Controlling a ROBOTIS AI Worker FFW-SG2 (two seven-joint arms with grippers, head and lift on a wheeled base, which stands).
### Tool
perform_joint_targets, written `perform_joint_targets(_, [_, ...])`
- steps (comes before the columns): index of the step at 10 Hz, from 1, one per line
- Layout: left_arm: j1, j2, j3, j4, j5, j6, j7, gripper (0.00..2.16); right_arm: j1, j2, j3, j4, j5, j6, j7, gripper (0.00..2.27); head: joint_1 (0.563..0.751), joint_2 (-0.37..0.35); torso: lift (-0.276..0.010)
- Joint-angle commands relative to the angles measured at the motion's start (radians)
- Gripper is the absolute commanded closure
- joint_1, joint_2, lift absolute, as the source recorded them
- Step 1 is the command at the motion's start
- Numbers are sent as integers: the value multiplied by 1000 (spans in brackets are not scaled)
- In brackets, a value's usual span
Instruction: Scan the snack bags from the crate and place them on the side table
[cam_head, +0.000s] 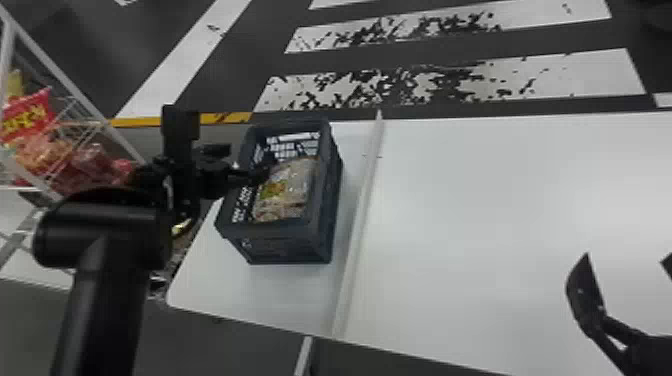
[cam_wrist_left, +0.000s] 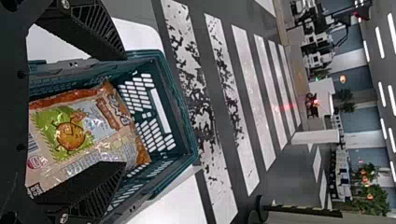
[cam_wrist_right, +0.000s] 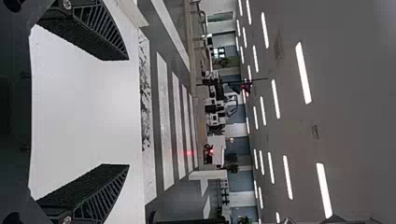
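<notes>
With the left gripper (cam_head: 250, 165) spread, hovering at the mouth of the dark crate (cam_head: 285, 250). Seeing one finger cross in front of the snack bag (cam_wrist_left: 70, 135) in the left wrist view, but not being able to tell whether it is touching. With the right gripper (cam_head: 625, 257) also spread, waiting over the wide tabletop (cam_head: 500, 200).

Looking at a glossy, crinkled snack bag, mostly beige with orange-brown ends, and showing a green patch with a round orange cartoon figure, thin-limbed. Finding it lying inside the crate.

Counting one snack bag in there, one crate, two grippers with two fingers each, and two white surfaces: the wide tabletop and the smaller tabletop (cam_head: 225, 295) under the crate. Counting one wire rack (cam_head: 65, 76) on the left, holding one red bag with yellow lettering (cam_head: 30, 117) among several others, too blurred for counting.
</notes>
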Motion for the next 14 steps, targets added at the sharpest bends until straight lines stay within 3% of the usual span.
perform_joint_targets(1, [-54, 12, -45, 84, -53, 0, -36, 66, 0, -7, 10, 0, 2, 3, 0, 60, 695, 333, -81])
perform_joint_targets(4, [-117, 27, -122, 210, -108, 3, -102, 63, -13, -25, 30, -2, 2, 21, 0, 63, 695, 346, -81])
perform_joint_targets(9, [-283, 26, -304, 420, -162, 3, -168, 60, -13, -31, 40, -8, 2, 25, 0, 66, 695, 323, -81])
perform_joint_targets(10, [-303, 19, -321, 449, -184, 3, -188, 60, -14, -33, 40, -8, 2, 28, 0, 66, 695, 312, -81])
perform_joint_targets(13, [-332, 16, -352, 511, -207, 37, -193, 43, -23, -33, 42, -6, 2, 43, 6, 66, 695, 299, -81])
perform_joint_targets(14, [-341, 16, -355, 526, -214, 52, -197, 174, -25, -33, 42, -3, 2, 46, 8, 66, 695, 302, -81])
